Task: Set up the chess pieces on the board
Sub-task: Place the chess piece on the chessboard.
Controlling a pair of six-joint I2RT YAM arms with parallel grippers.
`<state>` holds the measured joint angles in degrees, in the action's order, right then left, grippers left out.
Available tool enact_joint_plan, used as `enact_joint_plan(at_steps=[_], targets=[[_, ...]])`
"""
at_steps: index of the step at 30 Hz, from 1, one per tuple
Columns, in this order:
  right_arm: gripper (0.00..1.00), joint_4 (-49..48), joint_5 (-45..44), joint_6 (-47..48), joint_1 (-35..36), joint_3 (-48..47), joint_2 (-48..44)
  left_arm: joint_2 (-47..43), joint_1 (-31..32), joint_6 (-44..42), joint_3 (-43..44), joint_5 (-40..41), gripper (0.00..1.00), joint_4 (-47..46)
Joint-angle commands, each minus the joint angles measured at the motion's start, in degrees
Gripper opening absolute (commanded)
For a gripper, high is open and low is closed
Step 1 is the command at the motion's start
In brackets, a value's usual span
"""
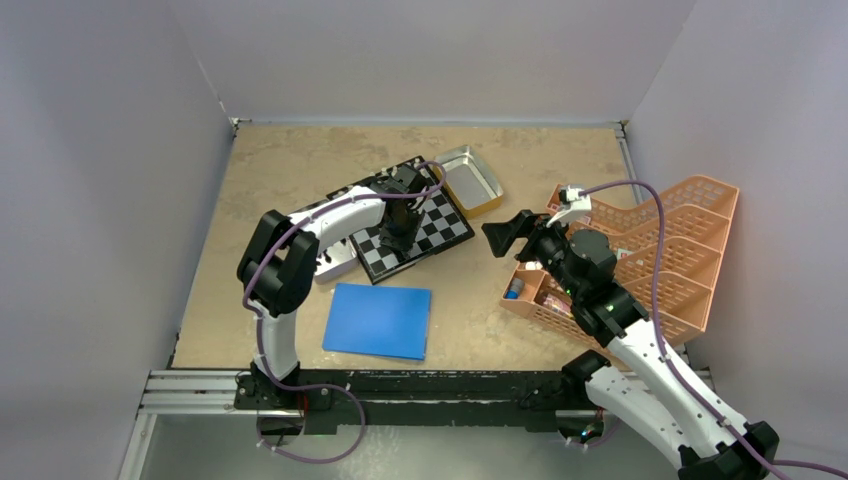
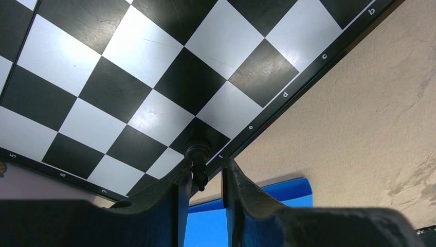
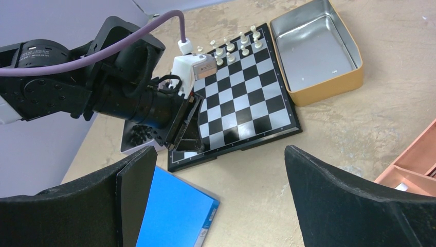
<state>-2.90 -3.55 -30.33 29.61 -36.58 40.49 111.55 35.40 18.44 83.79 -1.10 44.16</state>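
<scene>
The board (image 1: pixel 437 228) lies mid-table, its black and silver squares filling the left wrist view (image 2: pixel 154 77). My left gripper (image 2: pixel 205 167) hovers over the board's near edge (image 1: pixel 400 240), its jaws a little apart. A black chess piece (image 2: pixel 198 154) stands upright on an edge square between them, against the left finger and clear of the right one. Several white chess pieces (image 3: pixel 231 45) line the board's far edge. More black pieces (image 3: pixel 139 135) lie in a shiny tray left of the board. Over bare table right of the board, my right gripper (image 3: pixel 218 154) is wide open and empty (image 1: pixel 505 235).
An empty metal tin with a yellow rim (image 1: pixel 470 180) sits behind the board's right corner. A blue sheet (image 1: pixel 378 320) lies in front of the board. An orange divided basket (image 1: pixel 650 250) stands at the right, beside the right arm.
</scene>
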Motion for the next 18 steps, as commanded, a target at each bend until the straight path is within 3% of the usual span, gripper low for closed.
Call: enact_joint_plan(at_steps=[1,18], targets=[[0.97,-2.7,-1.0,1.2,-0.1,-0.3,0.1,-0.1,0.2,0.4,2.1,-0.2,0.27,-1.5],[0.97,-2.8,-0.8,1.3,-0.2,0.0,0.3,-0.5,0.2,0.4,2.0,-0.9,0.27,-2.2]])
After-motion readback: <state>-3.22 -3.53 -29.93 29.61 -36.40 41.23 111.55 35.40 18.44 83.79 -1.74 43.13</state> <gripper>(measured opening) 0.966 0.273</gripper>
